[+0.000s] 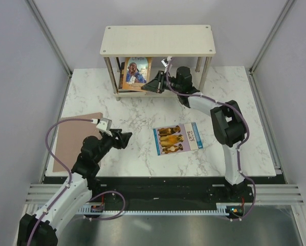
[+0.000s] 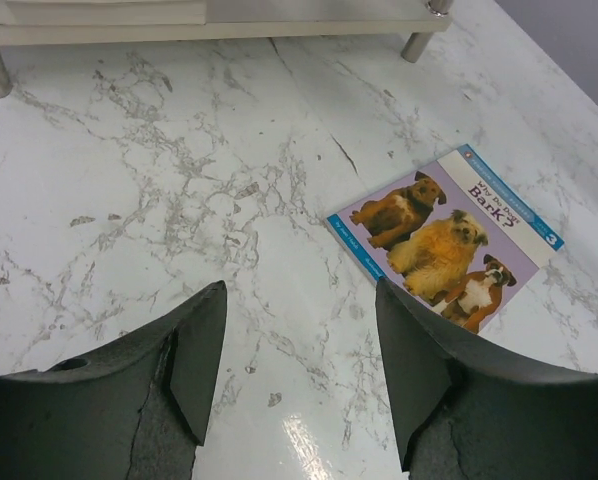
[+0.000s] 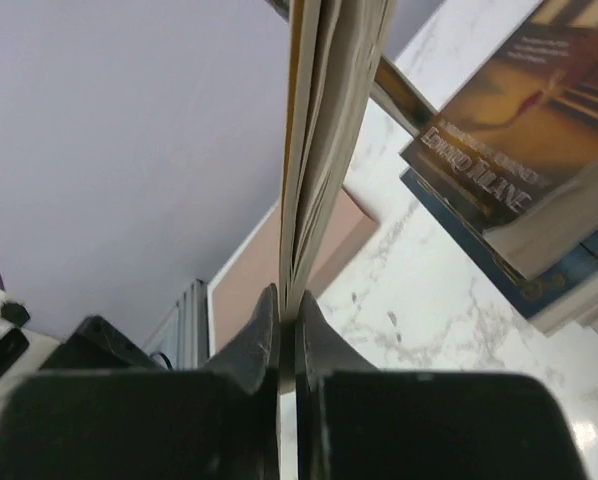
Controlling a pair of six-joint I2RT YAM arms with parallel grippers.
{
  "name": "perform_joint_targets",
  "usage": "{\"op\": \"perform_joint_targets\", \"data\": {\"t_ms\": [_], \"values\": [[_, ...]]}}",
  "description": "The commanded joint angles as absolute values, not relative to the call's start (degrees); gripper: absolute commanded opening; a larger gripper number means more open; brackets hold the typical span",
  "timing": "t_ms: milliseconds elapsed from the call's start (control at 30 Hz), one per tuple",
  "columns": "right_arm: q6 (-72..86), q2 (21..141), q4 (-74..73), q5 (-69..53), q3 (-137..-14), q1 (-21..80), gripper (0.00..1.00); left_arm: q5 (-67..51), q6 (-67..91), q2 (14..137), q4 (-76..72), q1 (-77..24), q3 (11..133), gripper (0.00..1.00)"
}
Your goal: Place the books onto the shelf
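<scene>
We load the cream-white wooden shelf [image 1: 158,40], right pincer [image 1: 155,84] clamped on a tan portrait paperback [image 1: 135,72]; parted left pincer [image 1: 123,138] next needs the pale-lilac dog paperback [image 1: 177,138] before it.

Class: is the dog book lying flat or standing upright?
Lying flat. The dog book rests cover up on the marble table, away from the shelf.

table [image 1: 91,102]: white marbled | walls [image 1: 15,77]: plain pale grey | corner posts [image 1: 49,38]: seemingly aluminium
</scene>
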State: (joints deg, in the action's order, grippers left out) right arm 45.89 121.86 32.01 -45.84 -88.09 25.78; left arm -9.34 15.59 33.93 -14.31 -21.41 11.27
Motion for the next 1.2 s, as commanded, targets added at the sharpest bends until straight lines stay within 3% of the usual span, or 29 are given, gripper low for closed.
{"op": "perform_joint_targets", "data": {"t_ms": [0, 267, 1167], "values": [[52.2, 128.4, 33.1, -47.0, -99.6, 26.2, 0.00, -12.1, 15.3, 33.3, -14.1, -21.8, 10.5, 0.68], [64.1, 142.8, 31.4, -49.9, -122.2, 26.4, 0.00, -13.7, 14.6, 38.5, -16.6, -22.3, 11.0, 0.68], [59.0, 145.5, 19.3, -45.2, -122.6, 26.3, 0.03, -14.2, 13.5, 39.6, -17.9, -23.5, 10.8, 0.69]]}}
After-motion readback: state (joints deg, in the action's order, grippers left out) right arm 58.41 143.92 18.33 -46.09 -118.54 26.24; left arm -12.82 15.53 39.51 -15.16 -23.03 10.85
